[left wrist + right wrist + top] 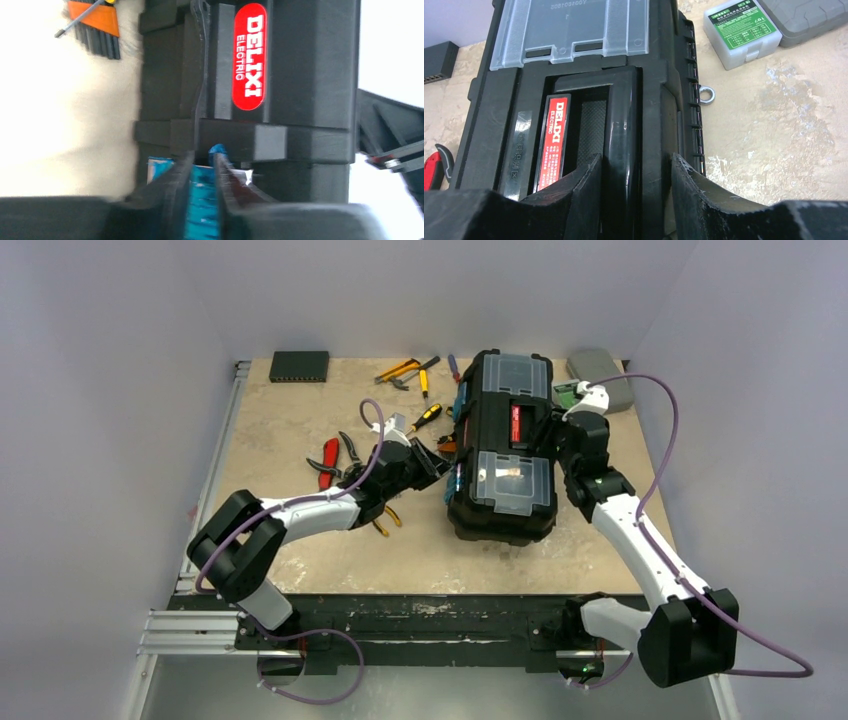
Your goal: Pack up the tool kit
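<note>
Toolbox [503,445] blk plastic w/ red DELIXI label [249,56], 2 clear-lidded compts [503,480].

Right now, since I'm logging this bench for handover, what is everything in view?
toolbox: one, black, table centre
latch: two, blue, toolbox's left side
hand tools: several, yellow-black or red-handled, left of toolbox
hex-key set: one, orange holder, beside toolbox
flat box: one, black, far left
case: one, grey, far right
labelled box: one, green label, beside case
ring: one, metal, right of toolbox
left gripper: one, black, shut on latch
right gripper: one, black, astride toolbox handle
</note>
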`<act>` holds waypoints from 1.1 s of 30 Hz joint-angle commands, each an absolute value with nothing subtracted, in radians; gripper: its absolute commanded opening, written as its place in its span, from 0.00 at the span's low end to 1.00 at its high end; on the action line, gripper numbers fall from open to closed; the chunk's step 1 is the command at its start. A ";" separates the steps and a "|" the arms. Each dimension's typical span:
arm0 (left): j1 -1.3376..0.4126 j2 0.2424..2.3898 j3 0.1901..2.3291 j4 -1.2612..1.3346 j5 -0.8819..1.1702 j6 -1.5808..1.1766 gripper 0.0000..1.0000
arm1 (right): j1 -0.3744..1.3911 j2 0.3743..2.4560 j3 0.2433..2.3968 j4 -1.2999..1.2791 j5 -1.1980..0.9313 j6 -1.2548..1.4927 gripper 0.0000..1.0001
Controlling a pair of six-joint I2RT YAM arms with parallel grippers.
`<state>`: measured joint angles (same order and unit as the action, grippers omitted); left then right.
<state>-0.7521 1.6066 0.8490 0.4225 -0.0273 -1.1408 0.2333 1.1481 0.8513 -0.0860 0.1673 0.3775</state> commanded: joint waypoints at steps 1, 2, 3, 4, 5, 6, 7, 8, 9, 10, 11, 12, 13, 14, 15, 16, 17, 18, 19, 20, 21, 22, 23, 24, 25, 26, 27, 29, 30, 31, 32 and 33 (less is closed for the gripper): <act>-0.782 1.649 0.807 0.442 0.140 -1.172 0.34 | 0.278 1.218 0.759 -0.359 -0.205 0.493 0.27; -0.771 1.650 0.788 0.466 0.155 -1.188 0.46 | 0.278 1.215 0.754 -0.353 -0.210 0.497 0.40; -0.759 1.651 0.767 0.496 0.167 -1.201 0.55 | 0.277 1.208 0.750 -0.346 -0.212 0.500 0.45; -0.747 1.651 0.743 0.530 0.181 -1.212 0.62 | 0.277 1.200 0.745 -0.339 -0.214 0.504 0.49; -0.736 1.649 0.725 0.561 0.195 -1.222 0.67 | 0.278 1.190 0.739 -0.331 -0.216 0.511 0.52; -0.725 1.648 0.707 0.591 0.209 -1.231 0.71 | 0.278 1.180 0.732 -0.319 -0.224 0.520 0.55; -0.717 1.650 0.688 0.628 0.232 -1.239 0.73 | 0.276 1.171 0.723 -0.307 -0.235 0.529 0.57; -0.710 1.654 0.672 0.678 0.253 -1.250 0.76 | 0.275 1.164 0.714 -0.291 -0.252 0.538 0.60; -0.703 1.665 0.656 0.736 0.278 -1.264 0.79 | 0.271 1.160 0.702 -0.275 -0.272 0.549 0.62; -0.699 1.681 0.643 0.801 0.305 -1.282 0.85 | 0.267 1.162 0.694 -0.264 -0.289 0.555 0.64; -0.695 1.697 0.635 0.882 0.329 -1.303 0.90 | 0.260 1.166 0.686 -0.252 -0.307 0.559 0.66; -0.694 1.719 0.629 0.935 0.350 -1.326 0.97 | 0.254 1.171 0.675 -0.237 -0.324 0.564 0.67; -0.692 1.739 0.625 0.985 0.365 -1.348 1.00 | 0.246 1.177 0.662 -0.221 -0.343 0.571 0.68; -0.693 1.760 0.621 1.029 0.377 -1.370 1.00 | 0.233 1.183 0.645 -0.198 -0.369 0.578 0.67; -0.692 1.781 0.619 1.069 0.386 -1.390 1.00 | 0.216 1.190 0.626 -0.175 -0.402 0.589 0.63; -0.692 1.799 0.617 1.095 0.395 -1.406 1.00 | 0.191 1.197 0.603 -0.144 -0.441 0.598 0.57; -0.691 1.814 0.615 1.125 0.401 -1.419 1.00 | 0.166 1.203 0.579 -0.103 -0.492 0.611 0.50; -0.690 1.827 0.610 1.154 0.404 -1.429 1.00 | 0.137 1.209 0.548 -0.060 -0.556 0.631 0.43; -0.688 1.836 0.605 1.175 0.406 -1.438 1.00 | 0.102 1.216 0.523 -0.015 -0.610 0.649 0.37; -0.685 1.845 0.602 1.198 0.408 -1.441 1.00 | 0.073 1.226 0.502 0.028 -0.653 0.662 0.35; -0.683 1.850 0.599 1.214 0.412 -1.441 1.00 | 0.051 1.236 0.489 0.057 -0.680 0.669 0.34; -0.681 1.855 0.601 1.224 0.418 -1.439 1.00 | 0.030 1.245 0.484 0.063 -0.699 0.666 0.29; -0.679 1.860 0.604 1.231 0.421 -1.437 1.00 | 0.021 1.256 0.481 0.068 -0.711 0.663 0.25; -0.678 1.862 0.607 1.236 0.424 -1.436 1.00 | 0.013 1.266 0.479 0.077 -0.725 0.663 0.21; -0.678 1.866 0.609 1.246 0.427 -1.435 1.00 | 0.006 1.275 0.475 0.090 -0.740 0.667 0.15; -0.678 1.869 0.614 1.253 0.433 -1.436 1.00 | 0.003 1.284 0.471 0.103 -0.755 0.673 0.10; -0.678 1.870 0.618 1.256 0.437 -1.438 1.00 | 0.003 1.294 0.466 0.120 -0.770 0.678 0.08; -0.678 1.867 0.621 1.262 0.440 -1.437 1.00 | -0.040 1.315 0.453 0.155 -0.804 0.694 0.05; -0.678 1.864 0.621 1.262 0.442 -1.434 0.99 | -0.052 1.324 0.447 0.169 -0.821 0.696 0.04; -0.678 1.857 0.621 1.257 0.444 -1.432 0.99 | -0.063 1.333 0.445 0.177 -0.837 0.693 0.04; -0.678 1.852 0.621 1.255 0.445 -1.427 0.99 | -0.076 1.341 0.445 0.181 -0.853 0.690 0.03; -0.678 1.845 0.620 1.249 0.445 -1.422 0.99 | -0.089 1.351 0.444 0.183 -0.867 0.685 0.01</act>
<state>-0.6636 1.8591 0.6086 1.1675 0.3748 -1.4555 -0.1062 1.2182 0.5583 0.4950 -0.5274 0.6559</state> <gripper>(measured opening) 0.994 0.605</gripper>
